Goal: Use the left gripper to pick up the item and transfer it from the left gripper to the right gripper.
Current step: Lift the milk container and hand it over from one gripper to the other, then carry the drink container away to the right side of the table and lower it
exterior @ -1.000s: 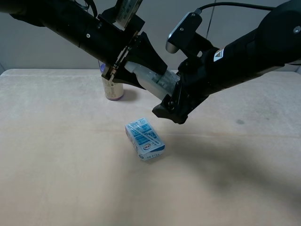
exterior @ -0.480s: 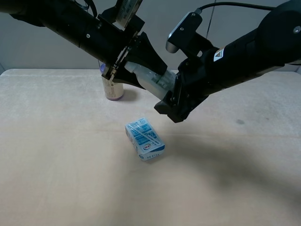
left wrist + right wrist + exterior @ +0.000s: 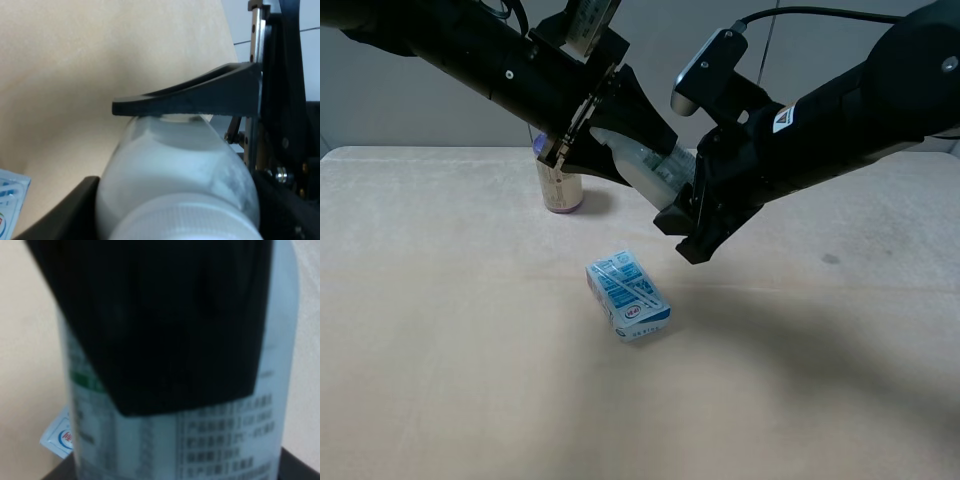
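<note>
The item, a small white bottle, hangs in the air above the table, sloping down to the right. My left gripper is shut on it, one slim finger above and one below. In the left wrist view the bottle fills the gap under the upper finger. My right gripper comes from the right with its jaws on either side of the bottle's far end; they are shut on it. In the right wrist view the labelled bottle fills the frame, with a left finger lying across it.
A blue-and-white carton lies on the beige table just below the two grippers; its corner shows in the right wrist view. A purple-topped beige can stands behind, partly hidden by the left arm.
My right gripper has closed on the bottle's end. The left gripper and bottle have hardly moved. The carton and can have not moved.
</note>
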